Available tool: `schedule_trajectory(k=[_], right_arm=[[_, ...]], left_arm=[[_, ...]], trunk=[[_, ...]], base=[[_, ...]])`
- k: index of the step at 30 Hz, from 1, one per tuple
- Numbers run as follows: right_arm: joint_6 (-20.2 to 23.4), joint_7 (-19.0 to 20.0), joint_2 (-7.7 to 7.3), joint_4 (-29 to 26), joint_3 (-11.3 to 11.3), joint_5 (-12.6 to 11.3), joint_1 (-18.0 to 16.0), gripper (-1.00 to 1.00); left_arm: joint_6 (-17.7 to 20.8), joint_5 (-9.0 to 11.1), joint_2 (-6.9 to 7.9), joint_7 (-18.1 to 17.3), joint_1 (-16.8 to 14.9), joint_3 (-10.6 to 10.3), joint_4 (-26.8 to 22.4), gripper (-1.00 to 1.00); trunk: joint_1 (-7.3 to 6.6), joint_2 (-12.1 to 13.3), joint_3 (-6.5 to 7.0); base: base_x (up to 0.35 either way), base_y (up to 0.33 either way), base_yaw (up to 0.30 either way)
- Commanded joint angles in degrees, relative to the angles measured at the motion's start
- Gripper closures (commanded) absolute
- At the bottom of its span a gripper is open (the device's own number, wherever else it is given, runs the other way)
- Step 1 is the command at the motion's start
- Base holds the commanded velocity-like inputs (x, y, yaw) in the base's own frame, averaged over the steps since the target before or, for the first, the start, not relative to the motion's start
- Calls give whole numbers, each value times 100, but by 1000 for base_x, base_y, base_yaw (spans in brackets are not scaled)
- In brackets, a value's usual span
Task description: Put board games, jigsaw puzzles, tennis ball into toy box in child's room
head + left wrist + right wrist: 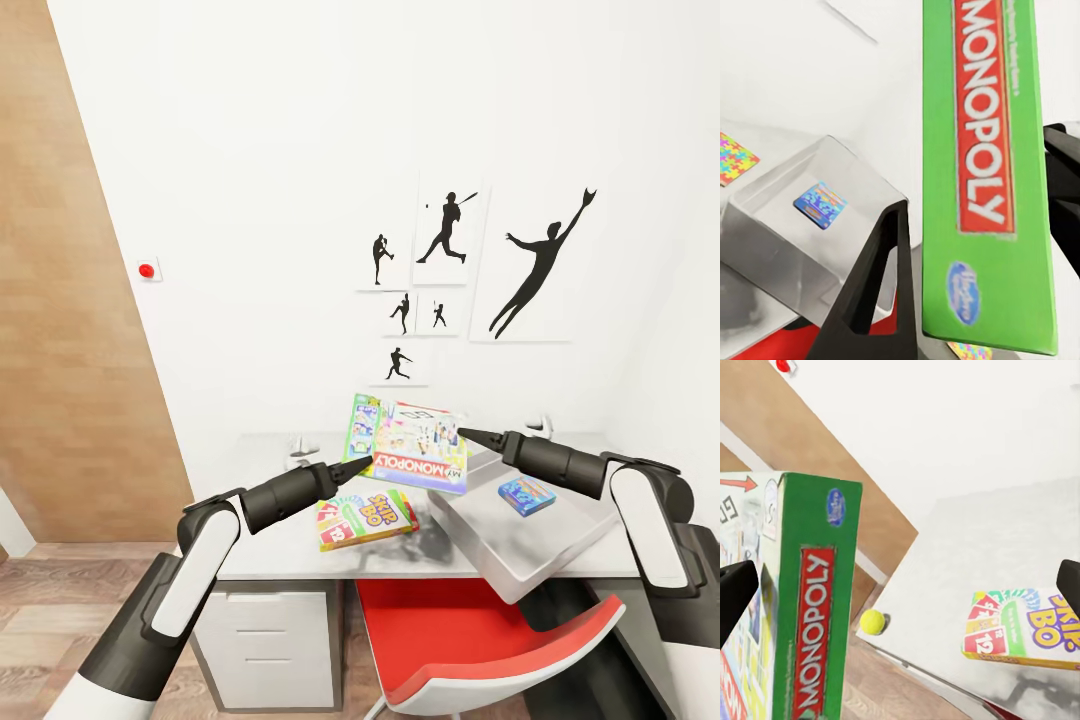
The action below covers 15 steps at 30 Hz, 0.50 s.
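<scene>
The green-edged Monopoly board game [408, 445] hangs tilted above the table [260, 540]. My left gripper [362, 465] is shut on its left edge, with the green side [990, 172] between my fingers [877, 292]. At the box's right edge, my right gripper [468, 437] stands open, the box [817, 607] against one finger. The Skip-Bo game [365, 518] lies flat on the table below. The pale grey toy box [500, 560] holds the small blue game [527, 495]. A jigsaw puzzle [735, 157] lies past the toy box. The tennis ball [872, 621] rests near the table's edge.
A red-seated chair [480, 640] stands under the table's front, below the toy box's overhanging corner. White drawers [270, 650] sit beneath the left part of the table. A wooden panel [70, 300] lines the left. Baseball silhouettes [540, 265] hang on the white wall.
</scene>
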Motion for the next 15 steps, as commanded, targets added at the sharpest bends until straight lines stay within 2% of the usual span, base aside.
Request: schedule_trajectory(k=[1,4,8,9,13,15], right_arm=[[22,50,4,6,-3,85,-5,-100],[22,50,8,14,12,1,-7,-100],[22,49,13,25,55,-315,2,-100],[22,49,13,25,55,-315,2,-100],[22,47,14,25,176,-611,30,-100],[22,46,15,25,223,-660,35,-100]], left_arm=[[39,102,1,-7,-5,-2,-5,100],[25,102,0,-7,-5,-1,-6,100],[-103,102,-1,2,-5,-5,2,100],[-103,102,-1,2,-5,-5,2,100],[-225,102,-1,10,-5,-6,12,100],[-243,100,-1,12,-5,-7,15,100]], trunk=[[3,-10,-9],[3,-10,-9],[3,-10,-9],[3,-10,-9],[3,-10,-9],[3,-10,-9]], base=[[0,0,0],[0,0,0],[0,0,0],[0,0,0],[0,0,0],[0,0,0]])
